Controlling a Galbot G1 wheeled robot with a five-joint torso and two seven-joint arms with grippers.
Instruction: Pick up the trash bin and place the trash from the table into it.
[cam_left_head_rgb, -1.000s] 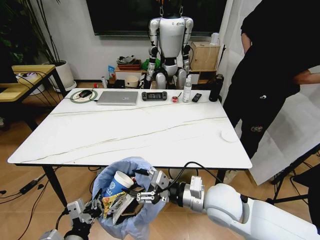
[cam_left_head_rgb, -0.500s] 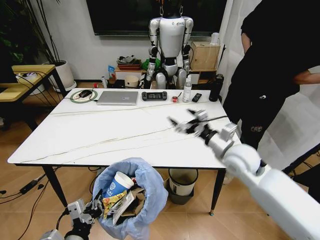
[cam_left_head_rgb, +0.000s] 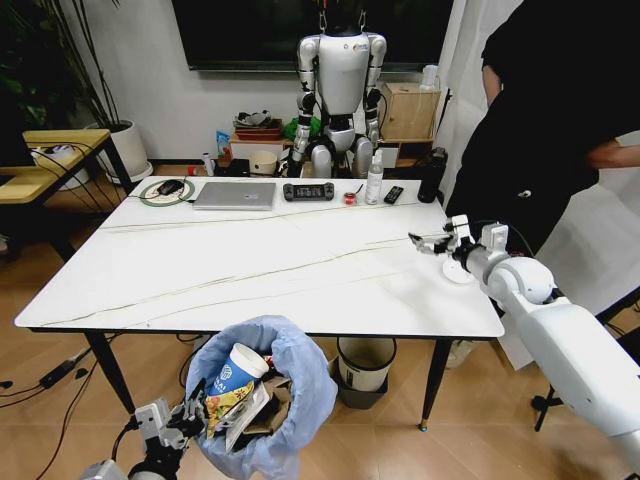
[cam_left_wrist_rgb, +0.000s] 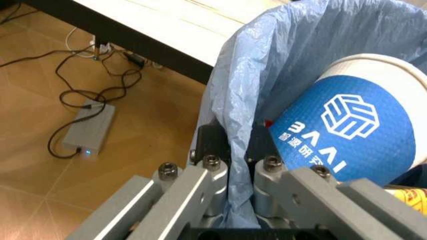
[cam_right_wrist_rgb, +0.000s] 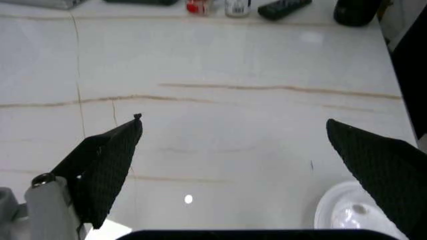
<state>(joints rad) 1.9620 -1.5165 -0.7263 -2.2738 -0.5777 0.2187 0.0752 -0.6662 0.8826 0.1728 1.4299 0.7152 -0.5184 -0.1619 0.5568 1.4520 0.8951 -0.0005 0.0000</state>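
Observation:
The trash bin (cam_left_head_rgb: 290, 400), lined with a crinkled light-blue bag (cam_left_wrist_rgb: 267, 65), hangs below the table's near edge. My left gripper (cam_left_head_rgb: 176, 424) is shut on its rim, with the bag pinched between the fingers (cam_left_wrist_rgb: 213, 185). Inside lie a blue-and-white paper cup (cam_left_head_rgb: 232, 368) (cam_left_wrist_rgb: 353, 125) and a yellow wrapper (cam_left_head_rgb: 222, 404). My right gripper (cam_left_head_rgb: 436, 242) (cam_right_wrist_rgb: 233, 150) hovers open over the white table (cam_left_head_rgb: 250, 270) near its right edge. A small white round lid (cam_left_head_rgb: 458, 272) (cam_right_wrist_rgb: 353, 214) lies on the top just beyond one of its fingers (cam_right_wrist_rgb: 380, 165).
Laptop (cam_left_head_rgb: 235, 195), game controller (cam_left_head_rgb: 308, 191), spray bottle (cam_left_head_rgb: 375, 178), remote (cam_left_head_rgb: 394, 195) and black bottle (cam_left_head_rgb: 430, 175) line the far edge. Another bin (cam_left_head_rgb: 365, 365) stands under the table. A person in black (cam_left_head_rgb: 540, 140) stands at the right. Cables and a power brick (cam_left_wrist_rgb: 87, 132) lie on the floor.
My right arm has swung from the bin's mouth to the table's right side, its gripper open. The bin and my left gripper have stayed put.

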